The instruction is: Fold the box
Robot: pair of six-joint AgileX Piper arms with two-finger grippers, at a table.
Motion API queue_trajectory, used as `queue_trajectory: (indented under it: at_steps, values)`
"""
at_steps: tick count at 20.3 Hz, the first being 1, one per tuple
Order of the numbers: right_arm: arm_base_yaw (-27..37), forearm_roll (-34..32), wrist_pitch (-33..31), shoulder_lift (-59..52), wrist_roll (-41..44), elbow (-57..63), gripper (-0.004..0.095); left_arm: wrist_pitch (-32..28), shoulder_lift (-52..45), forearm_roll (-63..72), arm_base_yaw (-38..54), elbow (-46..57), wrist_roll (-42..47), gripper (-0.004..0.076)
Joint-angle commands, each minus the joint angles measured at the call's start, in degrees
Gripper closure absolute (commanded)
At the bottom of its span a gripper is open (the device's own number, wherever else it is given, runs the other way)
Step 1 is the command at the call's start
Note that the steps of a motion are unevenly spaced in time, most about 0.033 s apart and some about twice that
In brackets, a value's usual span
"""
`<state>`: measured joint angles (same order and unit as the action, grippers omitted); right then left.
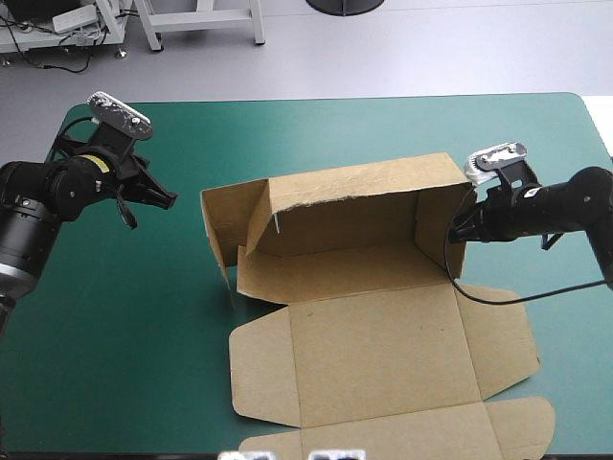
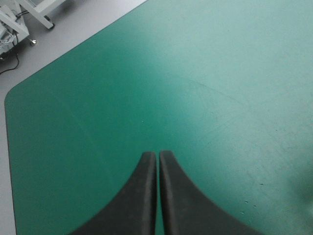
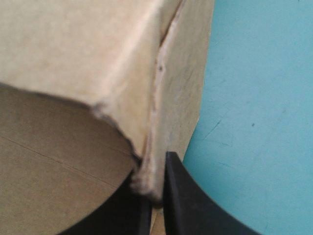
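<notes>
The box's [image 1: 374,287] lowest flap is cut off at the frame's bottom; the right claw's [image 1: 456,233] tips are lost against its right wall, which they pinch. The box sits at the desk's [image 1: 124,335] middle, long axis left to right, walls raised toward the top, lid flat below. The left claw [image 1: 165,198], closed and empty, hangs well apart, upper left.

A teal-green cover [image 1: 124,326] is lying flat across the whole counter [image 1: 383,110], running out to the rounded corners at its far edge.
</notes>
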<state>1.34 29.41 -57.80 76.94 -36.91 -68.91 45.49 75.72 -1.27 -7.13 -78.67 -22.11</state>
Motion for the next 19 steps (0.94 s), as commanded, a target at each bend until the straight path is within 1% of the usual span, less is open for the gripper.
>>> queue_trajectory:
  at_steps: [1, 6, 10, 12, 15, 19]
  values:
    - [-0.1, 1.2, 0.5, 2.4, 0.2, -2.8, 0.0913, -2.7, -1.6, 1.3, 0.1, -1.6, -0.4, 0.0716]
    - [-0.1, 3.2, 1.7, 9.8, -0.5, -6.8, 0.0912, -1.9, -1.4, 1.6, 0.1, -1.6, -1.6, 0.0716]
    - [-0.5, 3.5, 4.4, 15.8, -0.7, -11.9, 0.0914, -0.3, -1.2, 1.9, 0.1, -1.6, -1.7, 0.0716]
    - [-0.6, 5.2, 5.4, 19.9, -1.9, -14.8, 0.0913, -0.2, -0.5, 2.0, 0.1, -1.6, -2.0, 0.0716]
    - [-0.6, 6.8, 6.8, 24.1, -2.7, -15.8, 0.0913, 0.1, -0.4, 2.0, 0.1, -1.6, -2.0, 0.0716]
    - [-0.6, 11.5, 8.0, 27.6, -7.5, -15.8, 0.0912, 0.3, -0.4, 2.6, 0.1, -1.6, -3.2, 0.0716]
